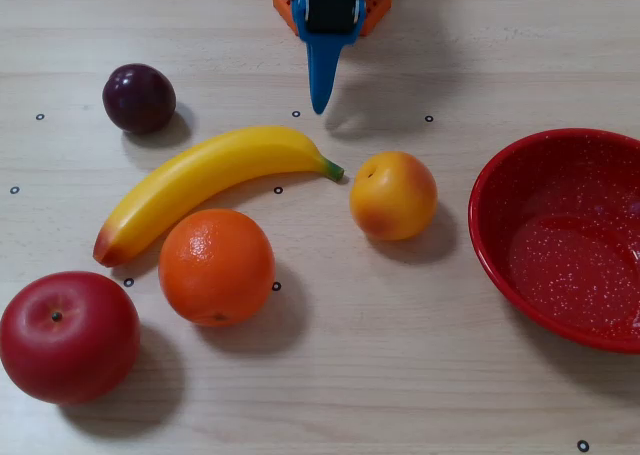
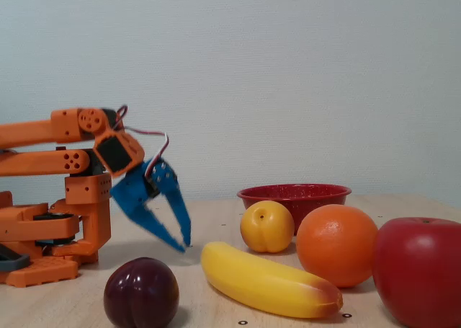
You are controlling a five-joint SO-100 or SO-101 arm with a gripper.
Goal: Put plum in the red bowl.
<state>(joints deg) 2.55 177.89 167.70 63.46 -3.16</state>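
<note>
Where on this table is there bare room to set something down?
Bare table along the near edge, between orange and red bowl; also the top right, above the bowl. Crowded on the left: plum, banana, orange and apple sit close together.

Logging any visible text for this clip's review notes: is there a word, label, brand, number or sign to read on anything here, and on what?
None: no readable text in either view.
The plum, red bowl, banana, orange, peach and apple carry no labels.
The arm and its tool show no lettering.
The table has only small black dot marks, not characters.
</note>
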